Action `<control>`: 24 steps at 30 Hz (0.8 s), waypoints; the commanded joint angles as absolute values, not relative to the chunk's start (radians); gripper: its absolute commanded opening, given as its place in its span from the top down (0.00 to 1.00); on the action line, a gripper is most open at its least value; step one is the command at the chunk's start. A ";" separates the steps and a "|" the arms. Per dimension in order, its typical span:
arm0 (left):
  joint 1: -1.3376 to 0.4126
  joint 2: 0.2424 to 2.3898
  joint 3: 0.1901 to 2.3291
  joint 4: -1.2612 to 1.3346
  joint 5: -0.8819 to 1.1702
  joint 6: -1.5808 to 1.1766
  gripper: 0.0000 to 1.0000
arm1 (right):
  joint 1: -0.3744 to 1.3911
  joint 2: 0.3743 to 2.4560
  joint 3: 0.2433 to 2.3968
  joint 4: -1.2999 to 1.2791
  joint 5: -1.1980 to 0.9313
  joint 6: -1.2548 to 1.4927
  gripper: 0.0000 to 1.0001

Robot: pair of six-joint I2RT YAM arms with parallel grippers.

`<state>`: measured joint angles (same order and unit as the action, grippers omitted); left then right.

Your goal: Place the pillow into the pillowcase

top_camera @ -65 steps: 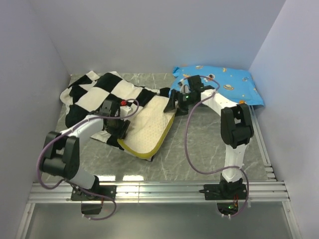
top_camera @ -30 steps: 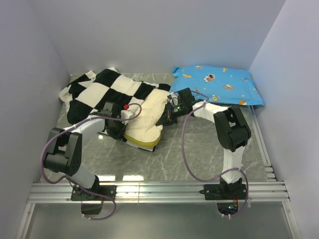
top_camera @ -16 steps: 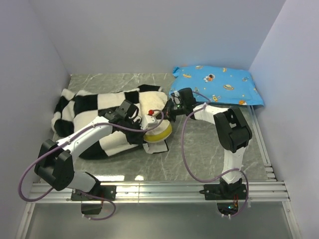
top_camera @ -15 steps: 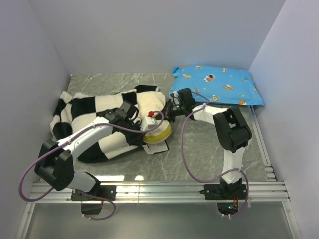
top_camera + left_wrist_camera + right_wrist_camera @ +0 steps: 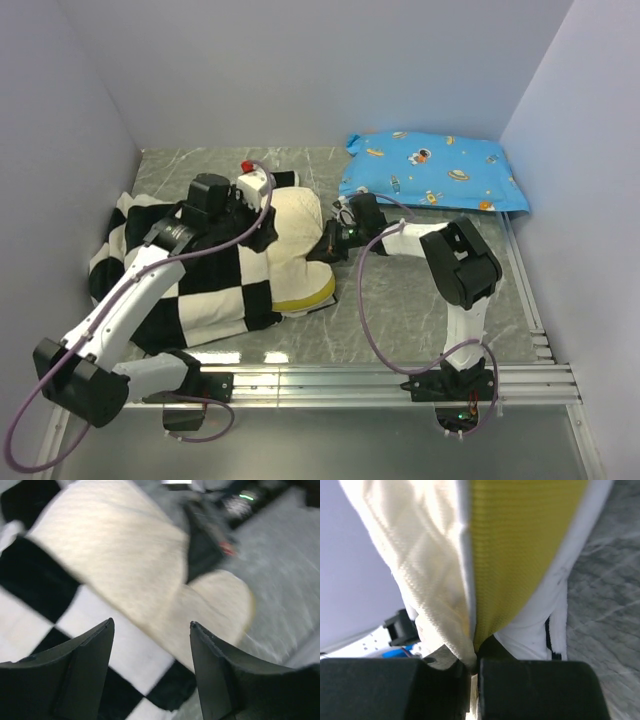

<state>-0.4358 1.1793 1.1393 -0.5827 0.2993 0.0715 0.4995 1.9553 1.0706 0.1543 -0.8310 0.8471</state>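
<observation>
While the right jaws pinch its right edge, the large cream dotted pillow (image 5: pixel 295 240) lies partly inside the black-and-white checkerboard fabric pillowcase (image 5: pixel 190 285), exposed end rightward. We see the left jaws spread, empty, over the case mouth.

Showing the pillow (image 5: pixel 295 235) partly inside the pillowcase (image 5: pixel 190 290), poking out at its three o'clock end; at two o'clock on the table (image 5: pixel 400 300), a second pillow (image 5: pixel 435 170).

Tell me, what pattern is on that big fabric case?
The pillowcase has big black and white checkerboard squares, clearest from the top camera.
</observation>
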 commanded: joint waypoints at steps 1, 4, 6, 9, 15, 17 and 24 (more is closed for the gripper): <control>-0.393 1.293 1.117 -0.535 0.003 -0.095 0.35 | 0.541 1.904 1.048 0.140 -0.839 0.759 1.00; -0.382 1.390 1.134 -0.503 0.003 -0.138 0.35 | 0.560 1.894 1.060 0.109 -0.841 0.712 1.00; -0.382 1.443 1.141 -0.462 -0.055 -0.164 0.34 | 0.575 1.887 1.066 0.088 -0.838 0.678 1.00; -0.380 1.515 1.172 -0.416 -0.096 -0.164 0.36 | 0.583 1.875 1.058 0.075 -0.836 0.651 1.00; -0.365 1.585 1.203 -0.396 -0.128 -0.156 0.63 | 0.587 1.856 1.043 0.041 -0.831 0.601 1.00; -0.365 1.589 1.227 -0.394 -0.018 -0.190 0.89 | 0.595 1.871 1.057 0.038 -0.831 0.603 1.00; -0.541 1.508 1.221 -0.218 0.506 -0.333 1.00 | 0.609 1.902 1.134 0.110 -0.845 0.710 1.00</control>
